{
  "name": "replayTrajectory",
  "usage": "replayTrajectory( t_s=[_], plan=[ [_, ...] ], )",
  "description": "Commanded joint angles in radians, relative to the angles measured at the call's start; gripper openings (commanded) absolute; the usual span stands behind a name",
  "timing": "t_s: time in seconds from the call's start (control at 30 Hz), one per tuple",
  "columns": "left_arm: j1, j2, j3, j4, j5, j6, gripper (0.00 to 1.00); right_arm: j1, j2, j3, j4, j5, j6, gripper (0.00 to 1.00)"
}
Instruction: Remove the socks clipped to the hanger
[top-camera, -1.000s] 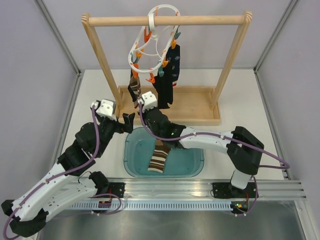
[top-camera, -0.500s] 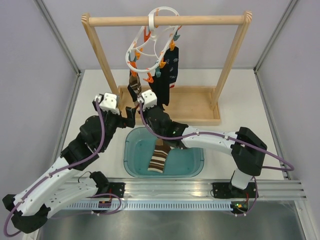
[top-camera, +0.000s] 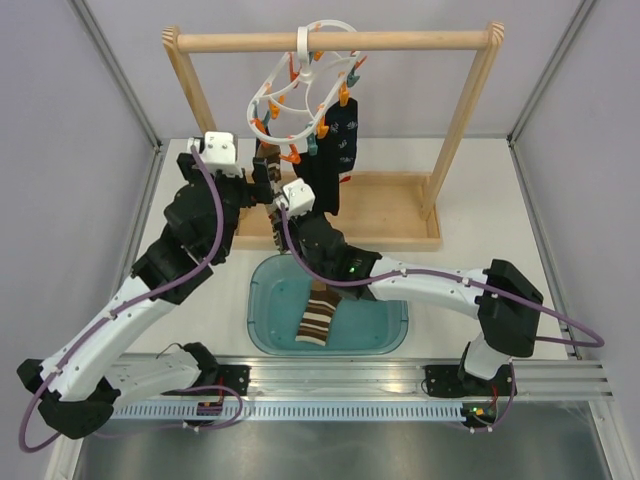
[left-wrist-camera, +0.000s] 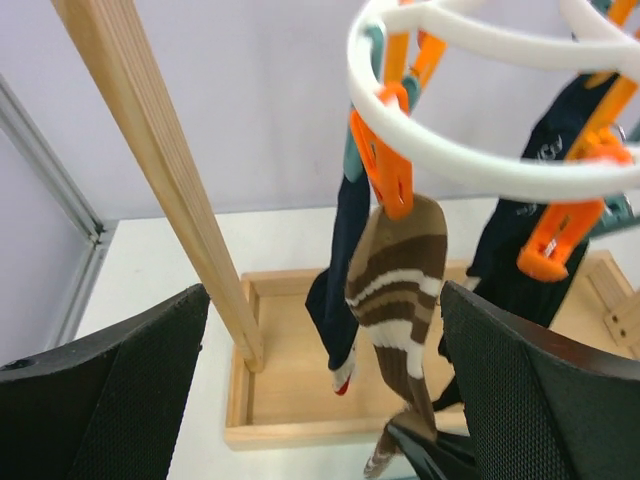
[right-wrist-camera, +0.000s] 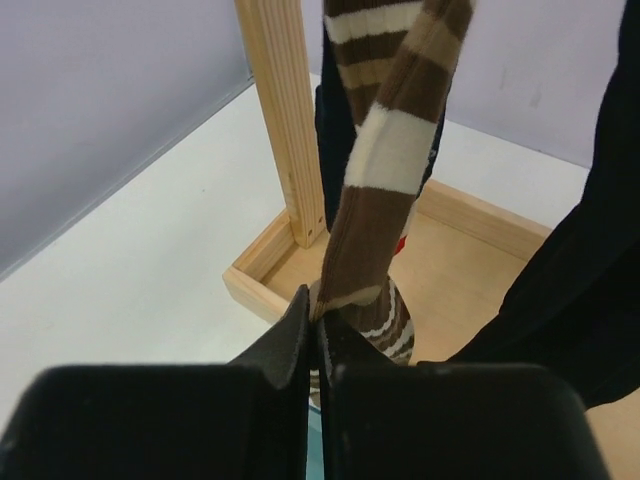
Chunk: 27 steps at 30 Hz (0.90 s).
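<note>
The right gripper (right-wrist-camera: 318, 318) has just pinched the lower end of the striped sock (right-wrist-camera: 385, 150), which hangs above it from an orange peg (left-wrist-camera: 385, 170) on the hanger (left-wrist-camera: 480, 165). The left gripper (left-wrist-camera: 325, 300), jaws spread wide, has risen to face that sock. A downward pull should free it.

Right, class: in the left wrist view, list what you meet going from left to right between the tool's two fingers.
wooden post → navy sock → brown striped sock → orange peg
</note>
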Motion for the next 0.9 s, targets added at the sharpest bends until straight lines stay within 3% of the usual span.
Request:
replayTrajectory(
  t_s=[0.0,0.57,0.87],
  plan=[
    [0.037,0.030,0.074,0.122,-0.020,0.045,1.00,0.046,-0.033,0.028,0.008,-0.021,-0.031,0.01],
    [0.215,0.006,0.052,0.117,0.185,-0.066,1.00,0.106,-0.057,0.020,0.025,-0.043,-0.042,0.01],
    [0.250,-0.082,-0.017,0.166,0.489,-0.041,1.00,0.123,-0.066,0.010,0.035,-0.083,-0.031,0.01]
  ],
)
